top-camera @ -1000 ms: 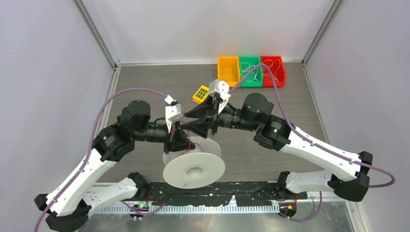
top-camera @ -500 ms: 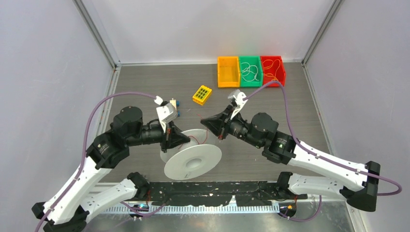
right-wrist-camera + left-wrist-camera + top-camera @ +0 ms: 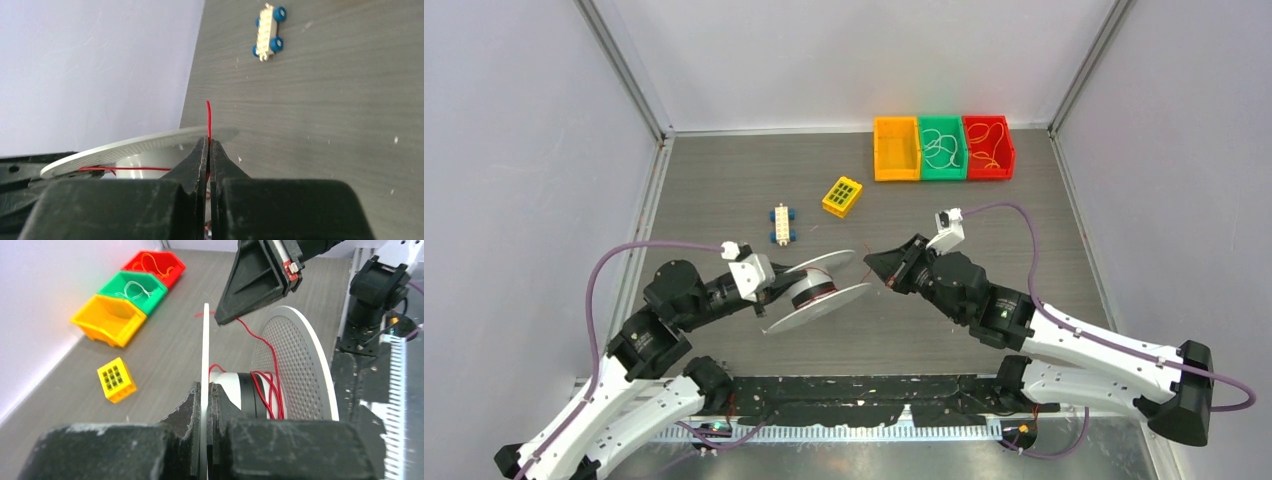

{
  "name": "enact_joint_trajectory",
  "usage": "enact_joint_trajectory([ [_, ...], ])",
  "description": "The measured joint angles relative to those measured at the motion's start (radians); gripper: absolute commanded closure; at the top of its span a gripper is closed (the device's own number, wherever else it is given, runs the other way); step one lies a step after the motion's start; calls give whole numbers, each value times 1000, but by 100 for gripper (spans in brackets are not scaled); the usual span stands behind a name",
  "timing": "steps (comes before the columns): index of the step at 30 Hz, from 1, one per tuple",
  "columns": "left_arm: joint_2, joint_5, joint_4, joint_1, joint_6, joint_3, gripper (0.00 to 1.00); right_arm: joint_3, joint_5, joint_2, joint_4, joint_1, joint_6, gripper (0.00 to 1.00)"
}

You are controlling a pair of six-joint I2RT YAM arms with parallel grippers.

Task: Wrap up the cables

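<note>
from above, the spool [image 3: 824,300] is held tilted over the desk [image 3: 724,180] by the left tool [image 3: 774,289], clamped on one flange. the right tool [image 3: 871,264] is set just to its right.

in the left wrist view, the cable [image 3: 264,347] is seen wound a few turns on the hub and led up to the right tool's tip.

in the right wrist view, the cable's end is pinched between closed jaws.

winding is judged to be in hand. next, the pinched length must be carried round the hub, taut.

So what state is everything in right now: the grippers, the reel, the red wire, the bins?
reel: tilted, partly wound.
red wire: runs from reel hub to right gripper.
left gripper: shut on the reel's flange.
right gripper: shut on the red wire.
orange bin: empty.
green bin: holds pale wires.
red bin: holds orange wires.
</note>
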Motion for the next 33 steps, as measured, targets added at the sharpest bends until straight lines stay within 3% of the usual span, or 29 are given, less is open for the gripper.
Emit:
enact_joint_trajectory([
  [9,-39,65,174,1,200,-100,100,68,-102,59,-219,-88,399,95],
  [18,-78,147,244,1,314,-176,100,-123,-292,58,-26,-177,607,95],
  [26,-72,190,292,0,329,-194,100,-182,-439,121,201,-208,693,94],
  [29,-58,197,290,0,328,-194,100,-196,-472,153,286,-212,711,82],
  [33,-55,193,283,0,330,-194,100,-231,-487,157,343,-220,728,74],
])
